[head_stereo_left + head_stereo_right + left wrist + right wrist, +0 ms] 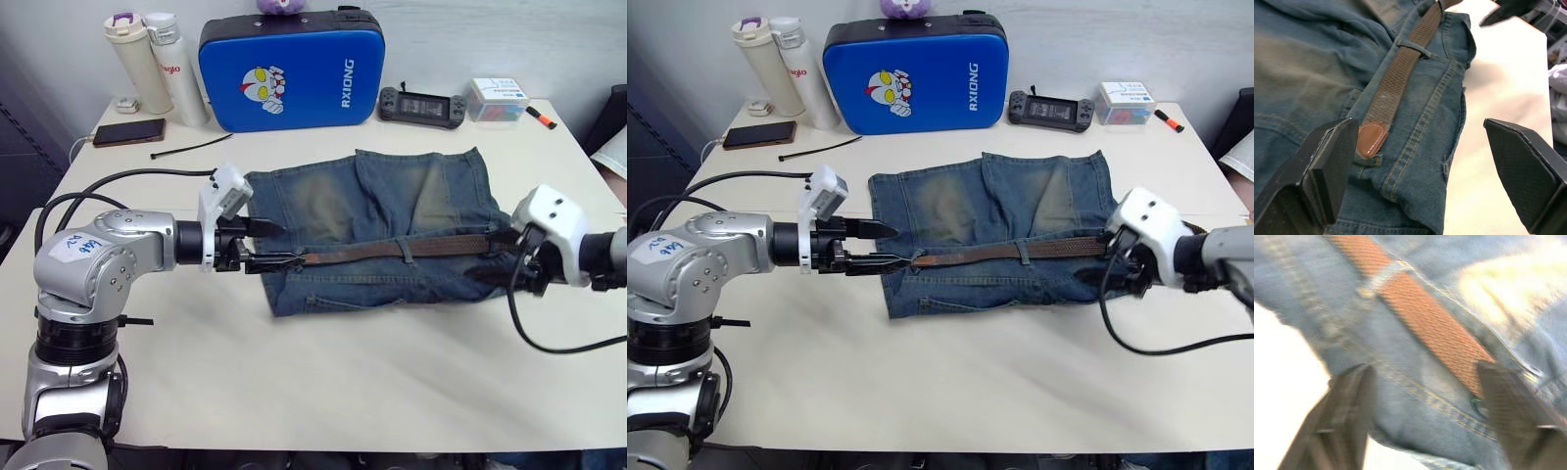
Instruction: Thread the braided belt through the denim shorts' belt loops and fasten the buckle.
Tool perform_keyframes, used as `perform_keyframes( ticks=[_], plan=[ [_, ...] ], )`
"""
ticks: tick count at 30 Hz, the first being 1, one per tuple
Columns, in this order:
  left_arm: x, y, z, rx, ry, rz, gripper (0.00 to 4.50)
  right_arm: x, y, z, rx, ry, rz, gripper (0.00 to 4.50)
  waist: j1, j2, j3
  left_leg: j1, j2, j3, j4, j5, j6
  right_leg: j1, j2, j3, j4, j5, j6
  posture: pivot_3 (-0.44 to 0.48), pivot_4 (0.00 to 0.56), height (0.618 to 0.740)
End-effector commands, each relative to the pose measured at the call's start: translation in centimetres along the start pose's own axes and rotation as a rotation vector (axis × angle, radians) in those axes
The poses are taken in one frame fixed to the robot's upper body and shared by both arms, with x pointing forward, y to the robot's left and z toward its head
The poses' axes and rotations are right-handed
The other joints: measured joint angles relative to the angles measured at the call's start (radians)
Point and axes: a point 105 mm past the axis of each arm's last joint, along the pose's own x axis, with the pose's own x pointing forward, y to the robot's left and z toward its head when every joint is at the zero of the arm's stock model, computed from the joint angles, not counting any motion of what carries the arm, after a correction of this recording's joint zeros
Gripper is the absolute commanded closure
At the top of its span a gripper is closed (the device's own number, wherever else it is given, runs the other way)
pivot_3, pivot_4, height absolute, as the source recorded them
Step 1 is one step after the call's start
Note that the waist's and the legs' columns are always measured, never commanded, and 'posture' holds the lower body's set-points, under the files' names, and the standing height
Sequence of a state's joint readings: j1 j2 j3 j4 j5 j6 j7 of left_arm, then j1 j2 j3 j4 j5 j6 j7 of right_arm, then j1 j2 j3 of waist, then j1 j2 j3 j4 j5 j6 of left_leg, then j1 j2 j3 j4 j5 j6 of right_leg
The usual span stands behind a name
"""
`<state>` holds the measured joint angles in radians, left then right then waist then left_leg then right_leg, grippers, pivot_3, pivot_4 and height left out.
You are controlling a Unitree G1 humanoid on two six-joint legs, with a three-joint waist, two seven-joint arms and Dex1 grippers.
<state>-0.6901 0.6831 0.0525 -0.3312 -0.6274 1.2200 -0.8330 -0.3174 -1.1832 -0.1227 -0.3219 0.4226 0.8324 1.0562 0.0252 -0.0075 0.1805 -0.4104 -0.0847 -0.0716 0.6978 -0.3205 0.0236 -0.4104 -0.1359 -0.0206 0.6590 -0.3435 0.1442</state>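
The left fingers (1327, 181) are spread wide, empty, just beside the belt's tan leather tip; the right fingers (1513, 416) are also spread, straddling the strap at the other end of the waistband and gripping nothing. The bench (323, 382) carries the shorts (377, 230) near its middle, waistband toward the front edge, legs toward the blue case (291, 70) at the back edge. The belt (392, 250) lies along the waistband, passing under at least one loop (406, 248) midway, its tip resting at the shorts' left end. I cannot make out the buckle; it is probably at the right end, hidden by the right gripper (524, 266). The main risk, as I judge it, is the shorts themselves: they are loose on the bench, so a pull on the tip could drag or bunch the denim rather than slide the strap. Next, with neither end pinched, a tug from one side could draw the belt back out of the loop it has cleared. Last, the tip lies flat on the cloth, so the left fingers closing there may catch denim along with leather, or miss the tip and nudge it off the waistband.
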Motion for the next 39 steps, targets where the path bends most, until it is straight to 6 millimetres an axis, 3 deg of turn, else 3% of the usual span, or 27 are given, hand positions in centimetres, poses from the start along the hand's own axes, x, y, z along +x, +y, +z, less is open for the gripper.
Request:
perform_keyframes(
  ticks=[1, 4, 7, 8, 10, 11, 15, 16, 17, 18, 26, 28, 32, 35, 39],
  plan=[
    [-0.1, -0.1, 0.3, 0.022, -0.010, -0.009, 0.00, 1.4, 2.7, -0.4, -0.068, 0.050, 0.083, 0.29, 0.000, 0.000, 0.000, 0.000, 0.000, 0.000, 0.000, 0.000, 0.000, 0.000, 0.000, 0.000, 0.000, 0.000, 0.000, 0.000, 0.150, 0.677],
    [-0.3, 0.6, -0.3, 0.036, 0.026, 0.034, 0.00, 3.4, 3.6, -0.8, -0.108, 0.049, 0.084, 0.29, -0.002, 0.000, 0.000, 0.000, 0.000, 0.000, 0.000, 0.000, 0.000, 0.000, 0.000, 0.000, 0.000, 0.000, 0.000, 0.000, 0.150, 0.677],
    [-1.1, 1.4, -1.1, 0.036, 0.066, 0.083, 0.00, 4.3, 2.8, -1.3, -0.176, 0.071, 0.025, 0.29, -0.004, 0.000, 0.000, 0.000, 0.001, 0.001, 0.000, 0.000, 0.000, -0.001, 0.000, 0.001, 0.001, 0.000, 0.000, 0.000, 0.150, 0.677],
    [-1.4, 1.6, -1.4, 0.039, 0.079, 0.090, 0.00, 4.5, 2.6, -1.4, -0.206, 0.082, 0.015, 0.51, -0.004, 0.000, 0.000, 0.000, 0.000, 0.001, -0.001, 0.000, 0.000, -0.002, 0.000, 0.002, 0.001, 0.000, 0.000, 0.000, 0.150, 0.677],
    [-2.0, 2.0, -2.0, 0.035, 0.115, 0.121, 0.00, 4.6, 2.3, -1.9, -0.263, 0.111, 0.016, 1.05, -0.002, 0.000, 0.000, 0.000, 0.000, 0.001, -0.001, 0.000, 0.000, -0.002, 0.000, 0.002, 0.001, 0.000, 0.000, 0.000, 0.150, 0.677],
    [-2.3, 2.4, -2.4, 0.034, 0.135, 0.144, 0.00, 4.6, 2.2, -2.2, -0.284, 0.126, 0.013, 1.66, -0.002, 0.000, 0.000, 0.000, 0.000, 0.001, 0.000, 0.000, 0.000, -0.002, 0.001, 0.002, 0.001, 0.000, 0.000, 0.000, 0.150, 0.677],
    [-2.8, 3.0, -3.5, 0.026, 0.179, 0.179, 0.00, 4.1, 0.9, -3.2, -0.345, 0.174, -0.023, 3.39, 0.002, 0.000, 0.000, 0.000, 0.000, 0.001, 0.000, 0.000, 0.000, -0.002, 0.001, 0.001, 0.001, 0.000, 0.000, 0.000, 0.150, 0.677],
    [-2.7, 2.9, -3.5, 0.027, 0.179, 0.175, 0.00, 3.8, 0.1, -3.4, -0.361, 0.187, -0.050, 4.05, 0.001, 0.000, 0.000, 0.000, 0.000, 0.001, 0.000, 0.000, 0.000, -0.002, 0.001, 0.001, 0.001, 0.000, 0.000, 0.000, 0.150, 0.677],
    [-2.6, 2.9, -3.6, 0.027, 0.177, 0.169, 0.00, 3.3, -0.7, -3.6, -0.379, 0.200, -0.076, 4.40, 0.001, 0.000, 0.000, 0.000, -0.001, 0.001, 0.000, 0.000, 0.000, -0.002, 0.001, 0.001, 0.001, 0.000, 0.000, 0.000, 0.150, 0.677],
    [-2.4, 2.8, -3.6, 0.027, 0.174, 0.164, 0.00, 2.8, -1.7, -3.8, -0.397, 0.218, -0.105, 4.46, 0.001, 0.000, 0.000, 0.000, -0.001, 0.001, 0.000, 0.000, 0.000, -0.002, 0.001, 0.001, 0.001, 0.000, 0.000, 0.000, 0.150, 0.677],
    [-1.0, 2.3, -3.3, 0.040, 0.151, 0.117, 0.00, 0.8, -5.9, -5.5, -0.515, 0.279, -0.180, 4.46, -0.002, 0.001, 0.000, 0.000, -0.002, 0.001, 0.000, 0.000, 0.001, -0.002, 0.001, 0.001, 0.002, 0.000, 0.000, 0.000, 0.150, 0.677],
    [-0.5, 2.3, -3.1, 0.045, 0.144, 0.111, 0.00, 0.9, -6.2, -5.6, -0.531, 0.262, -0.180, 4.46, -0.002, 0.001, 0.000, 0.000, -0.002, 0.001, 0.000, 0.001, 0.001, -0.002, 0.002, 0.001, 0.002, 0.000, 0.000, 0.000, 0.150, 0.677],
    [0.2, 2.1, -2.5, 0.051, 0.121, 0.096, 0.00, 1.1, -5.8, -3.7, -0.482, 0.159, -0.169, 4.46, -0.003, 0.001, 0.000, 0.000, -0.002, 0.001, 0.000, 0.001, 0.001, -0.002, 0.002, 0.001, 0.002, 0.000, 0.000, 0.000, 0.150, 0.677],
    [0.3, 2.0, -2.5, 0.048, 0.119, 0.087, 0.00, 0.3, -5.6, -3.2, -0.467, 0.158, -0.158, 3.37, -0.005, 0.001, 0.000, 0.000, -0.001, 0.001, 0.000, 0.001, 0.001, -0.003, 0.002, 0.001, 0.003, 0.000, 0.000, 0.000, 0.150, 0.677],
    [0.2, 2.0, -2.7, 0.046, 0.124, 0.085, 0.00, -1.5, -5.0, -2.1, -0.329, 0.117, -0.146, 1.43, -0.003, 0.001, 0.000, -0.001, 0.001, 0.002, 0.000, 0.000, 0.000, -0.003, 0.002, 0.001, 0.003, 0.000, 0.000, 0.000, 0.150, 0.677]
  ],
)
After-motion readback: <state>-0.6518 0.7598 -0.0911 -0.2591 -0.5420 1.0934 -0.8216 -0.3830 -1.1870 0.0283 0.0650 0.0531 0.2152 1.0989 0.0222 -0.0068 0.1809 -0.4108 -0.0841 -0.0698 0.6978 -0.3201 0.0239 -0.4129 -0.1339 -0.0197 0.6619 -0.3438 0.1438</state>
